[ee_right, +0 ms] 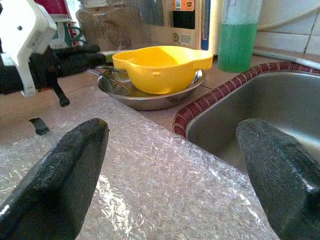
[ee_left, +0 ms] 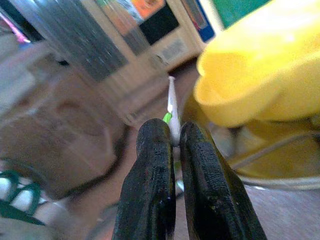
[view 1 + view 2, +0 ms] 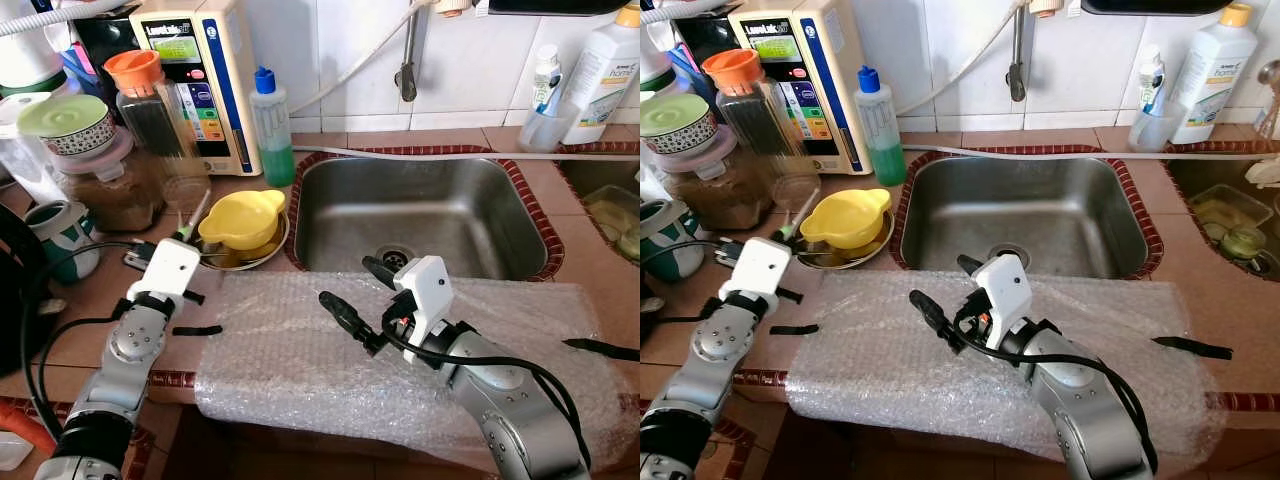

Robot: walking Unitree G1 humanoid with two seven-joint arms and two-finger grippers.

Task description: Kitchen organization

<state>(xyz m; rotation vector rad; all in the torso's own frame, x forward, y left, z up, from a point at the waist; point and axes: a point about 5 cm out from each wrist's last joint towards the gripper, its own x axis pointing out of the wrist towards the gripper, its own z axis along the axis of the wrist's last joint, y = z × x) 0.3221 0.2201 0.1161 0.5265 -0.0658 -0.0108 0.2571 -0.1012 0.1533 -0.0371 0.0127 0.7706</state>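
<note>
Reaching toward the steel plate (image 3: pixel 262 255) beside the sink (image 3: pixel 420 215), the left gripper (image 2: pixel 172 145) has its two black fingers (image 2: pixel 150 175) pressed close together on a thin white stick with a green mark (image 2: pixel 171 107), which stands up between their tips. This stick (image 3: pixel 192 222) leans at the left edge of the plate, just beside the yellow bowl (image 3: pixel 240 218) that lies in the plate. In the right wrist view a spoon (image 1: pixel 197 76) is seen under the yellow bowl, at its side away from the sink. The right gripper (image 3: pixel 362 292) hovers over the sheet of bubble wrap (image 3: pixel 300 350) that is spread on the counter in front of the sink, and its fingers (image 1: pixel 65 175) are spread wide apart, holding nothing. Behind the plate stands a bottle with green liquid and a blue cap (image 3: pixel 271 128), next to a beige appliance with coloured buttons (image 3: pixel 200 80). Left of these are a jar with an orange lid (image 3: pixel 140 100) and a jar of brown powder (image 3: pixel 105 175). A white detergent bottle (image 3: pixel 605 65) stands at the wall, right of the sink. A grey hose (image 3: pixel 470 153) lies along the back rim of the sink.
</note>
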